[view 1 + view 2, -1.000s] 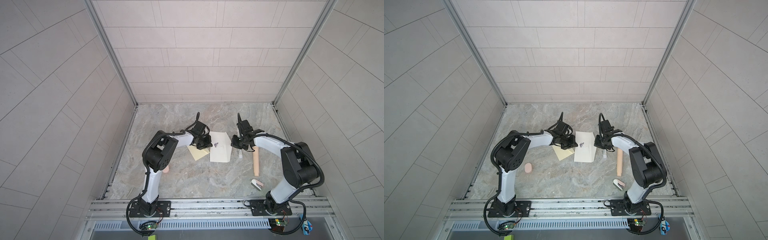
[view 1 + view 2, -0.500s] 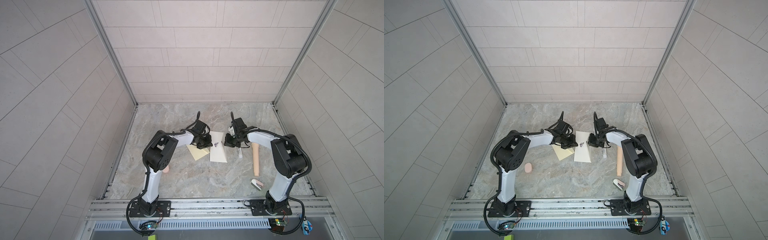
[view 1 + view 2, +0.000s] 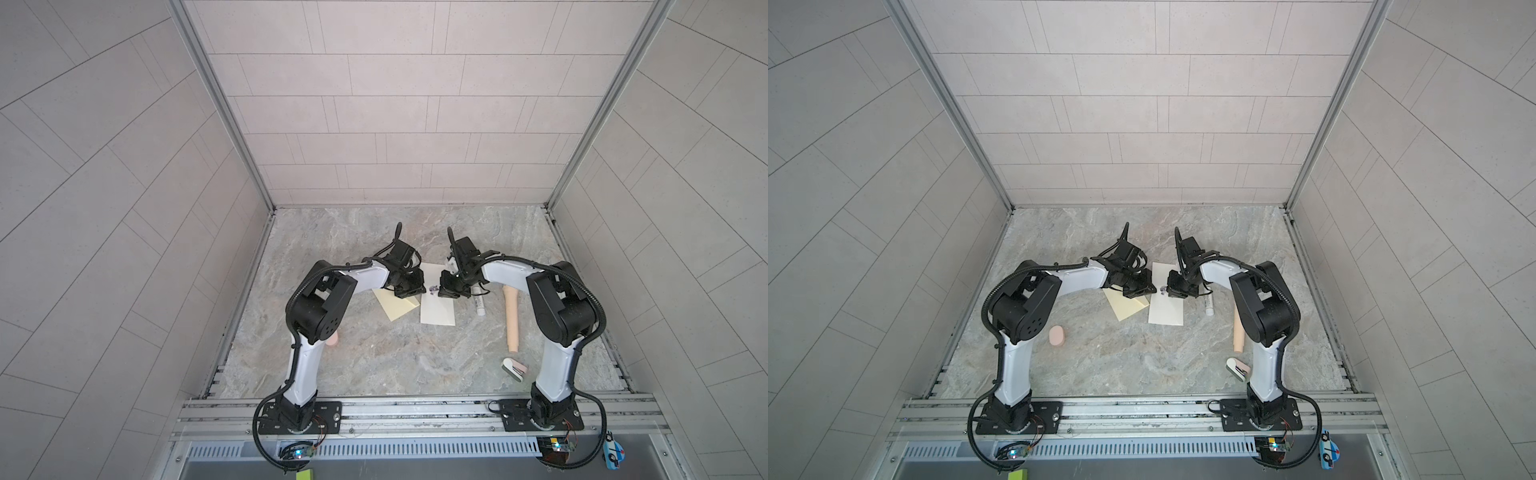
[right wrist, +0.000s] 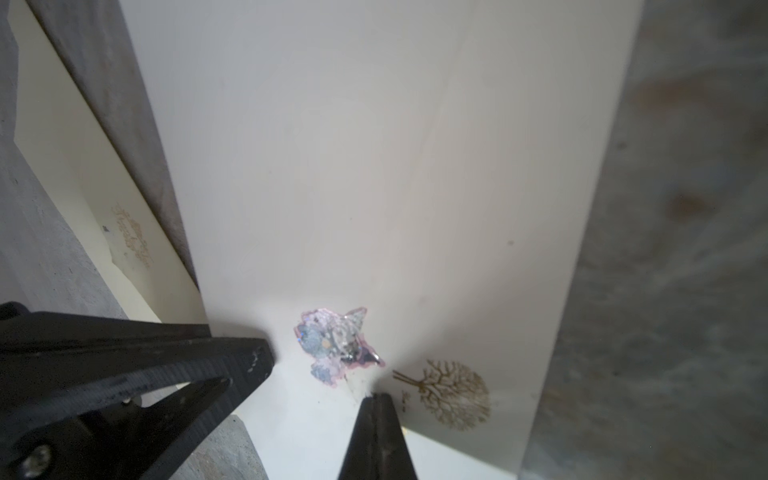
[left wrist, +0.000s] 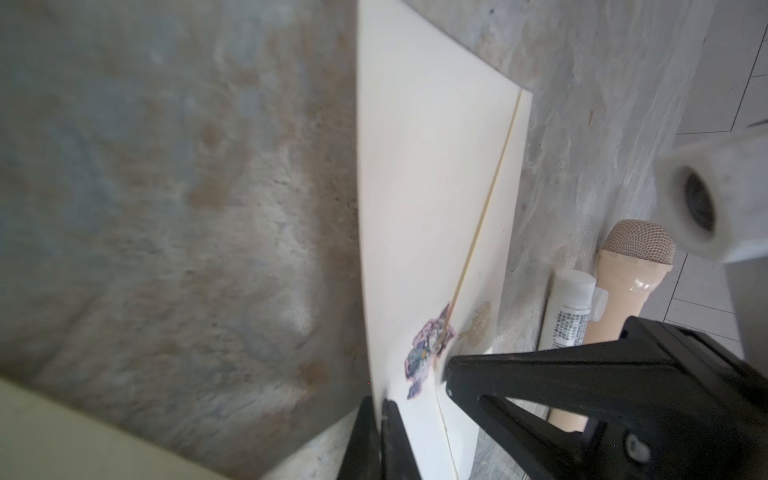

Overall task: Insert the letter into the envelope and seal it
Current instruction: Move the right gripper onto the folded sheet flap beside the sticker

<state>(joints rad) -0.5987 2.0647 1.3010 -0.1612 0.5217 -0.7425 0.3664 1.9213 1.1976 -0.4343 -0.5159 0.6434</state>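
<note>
The cream envelope (image 3: 436,309) lies flat mid-table in both top views, flap folded down. A purple sticker (image 4: 336,345) sits at the flap's point, beside a gold tree print (image 4: 453,392). My left gripper (image 5: 380,405) is shut, with its tips down at the envelope's left edge (image 5: 415,166). My right gripper (image 4: 376,399) is shut too, and its tips press on the envelope (image 4: 374,166) right next to the sticker. The two grippers face each other across the sticker, the left gripper (image 3: 410,292) and the right gripper (image 3: 445,291) a short way apart. The letter is hidden from view.
A pale yellow paper (image 3: 395,307) lies left of the envelope, partly under the left gripper. A white glue tube (image 3: 478,305) and a beige microphone-like rod (image 3: 512,322) lie to the right. There is a small white and pink item (image 3: 514,368) front right and a pink oval (image 3: 1057,336) front left.
My right gripper has moved left from the envelope's right edge onto the envelope, up to the sticker. The left arm has not moved.
</note>
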